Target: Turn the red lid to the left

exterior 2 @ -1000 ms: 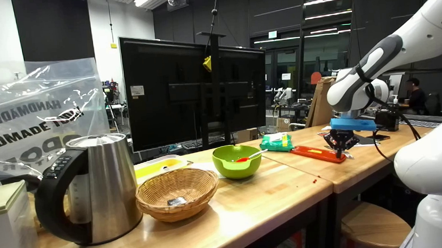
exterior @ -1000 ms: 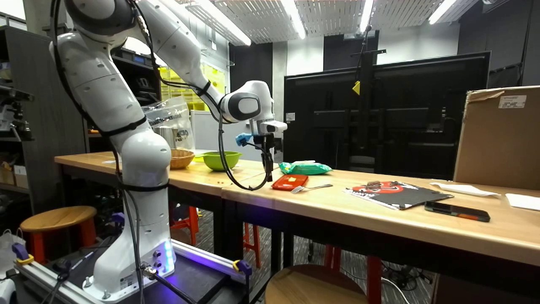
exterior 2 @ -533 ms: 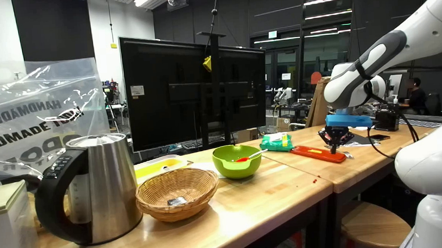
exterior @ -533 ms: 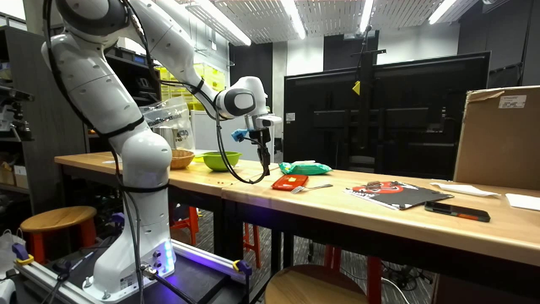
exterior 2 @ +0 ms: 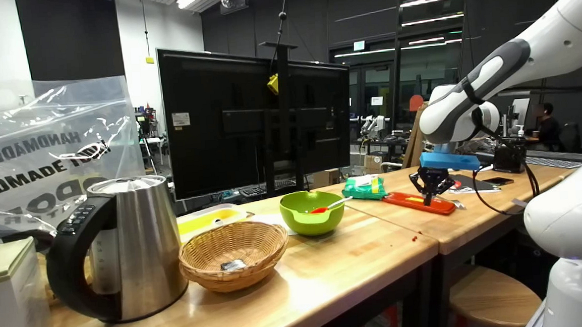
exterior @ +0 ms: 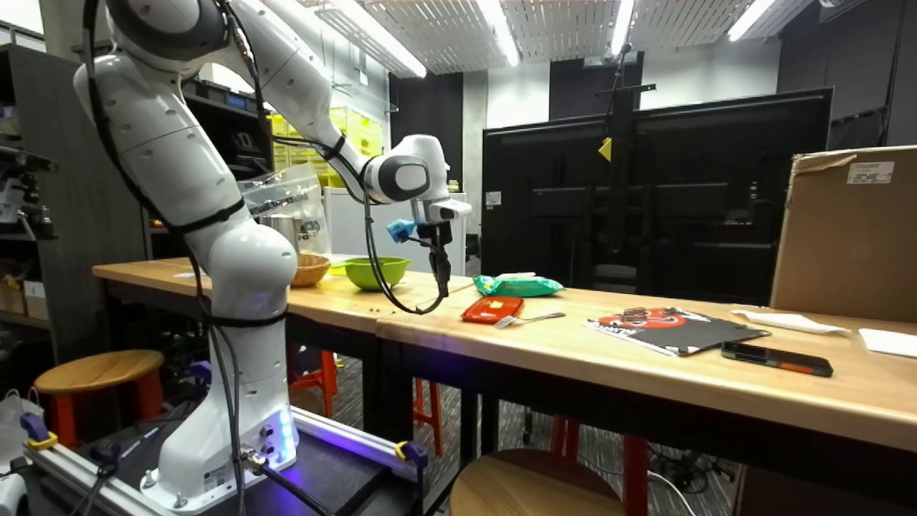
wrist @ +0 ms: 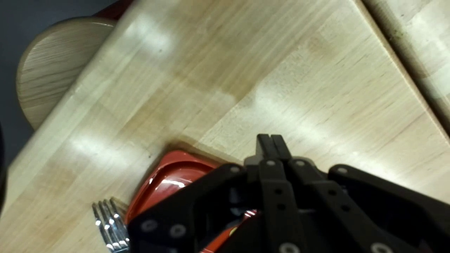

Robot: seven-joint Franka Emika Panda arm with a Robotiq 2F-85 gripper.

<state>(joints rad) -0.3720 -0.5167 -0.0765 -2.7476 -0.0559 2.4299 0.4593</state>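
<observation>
1. I have one gripper with two fingertips. My jaws are closed, the tips pressed together side by side in the wrist view.
2. I count one red lid. In an exterior view it lies flat, lower than my jaws and to their right; in the wrist view part of it is hidden beneath my gripper, while my tips hang above wood near it.
3. One fork lies just beside the lid; in the wrist view the lid is between it and my tips.
4. One teal-green packet lies right of my jaws in an exterior view.
5. Left of my jaws in both exterior views: one green bowl with, in an exterior view, one red-ended utensil in it, then one wicker basket.
6. Well right of my jaws in an exterior view: one phone, one large cardboard box, and dark red-and-black sheets whose number I cannot tell.
7. Two wooden tabletops lie with a gap between them, right of my jaws in the wrist view.
8. My one arm leans back away from my jaws, bends over high up, then slopes down to the wrist, pointing my gripper downward.
</observation>
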